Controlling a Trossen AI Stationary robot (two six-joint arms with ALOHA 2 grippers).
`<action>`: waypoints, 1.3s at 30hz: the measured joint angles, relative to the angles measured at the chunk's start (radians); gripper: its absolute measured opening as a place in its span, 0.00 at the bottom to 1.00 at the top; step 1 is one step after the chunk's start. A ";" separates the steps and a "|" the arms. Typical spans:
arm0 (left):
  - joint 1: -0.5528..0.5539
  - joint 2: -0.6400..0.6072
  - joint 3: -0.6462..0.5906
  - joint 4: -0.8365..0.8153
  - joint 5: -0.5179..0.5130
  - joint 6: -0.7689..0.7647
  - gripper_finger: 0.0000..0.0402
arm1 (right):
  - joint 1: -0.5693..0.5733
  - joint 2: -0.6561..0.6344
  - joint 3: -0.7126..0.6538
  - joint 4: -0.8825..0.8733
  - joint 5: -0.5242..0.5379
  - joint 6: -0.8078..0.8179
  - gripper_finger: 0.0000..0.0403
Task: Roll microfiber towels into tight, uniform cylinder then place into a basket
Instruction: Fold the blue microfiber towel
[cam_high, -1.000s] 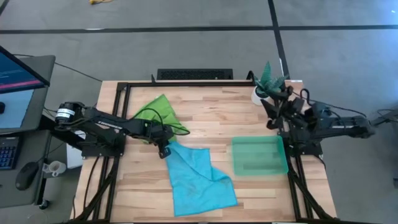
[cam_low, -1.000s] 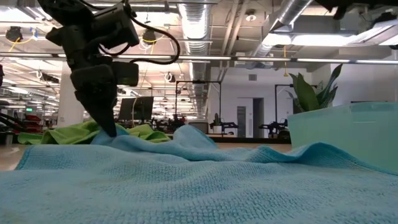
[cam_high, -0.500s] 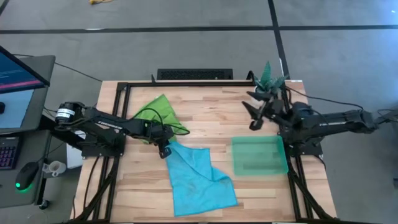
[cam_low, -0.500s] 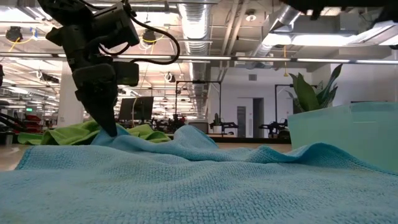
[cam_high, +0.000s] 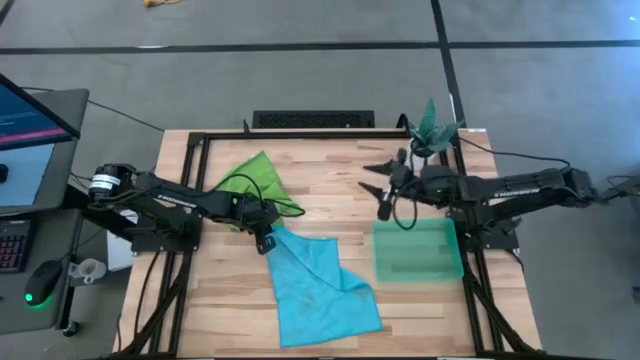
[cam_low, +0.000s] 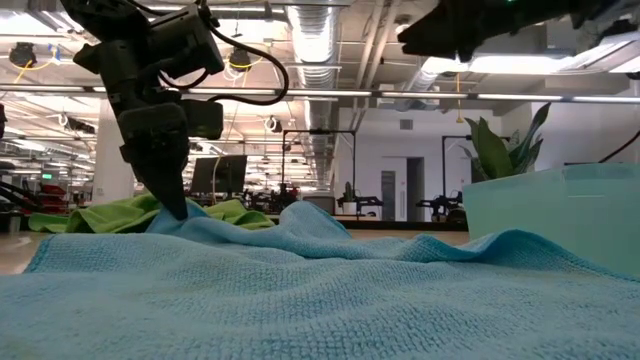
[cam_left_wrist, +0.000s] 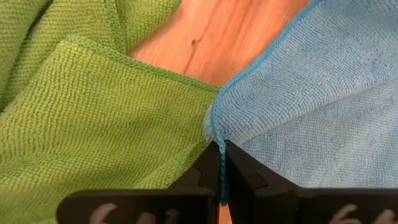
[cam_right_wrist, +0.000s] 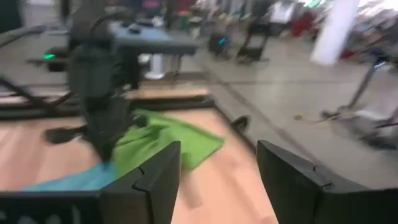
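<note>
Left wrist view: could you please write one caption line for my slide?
Left gripper shut on a corner of the blue towel, beside the green towel.

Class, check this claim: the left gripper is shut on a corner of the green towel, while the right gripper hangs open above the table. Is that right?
Not quite. The left gripper is shut on the edge of the blue towel, not the green towel, which only lies beside it; the left wrist view shows this. The right gripper does hang open above the table.
</note>
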 joint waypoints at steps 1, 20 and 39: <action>0.000 0.000 0.000 0.000 0.000 0.000 0.00 | 0.003 0.018 0.006 -0.007 -0.018 0.016 0.58; 0.000 0.000 0.000 0.000 -0.019 0.075 0.00 | 0.079 0.348 0.148 -0.037 -0.110 0.139 0.58; 0.000 0.000 0.000 0.000 -0.052 0.029 0.00 | 0.105 0.644 0.252 -0.107 -0.270 0.137 0.58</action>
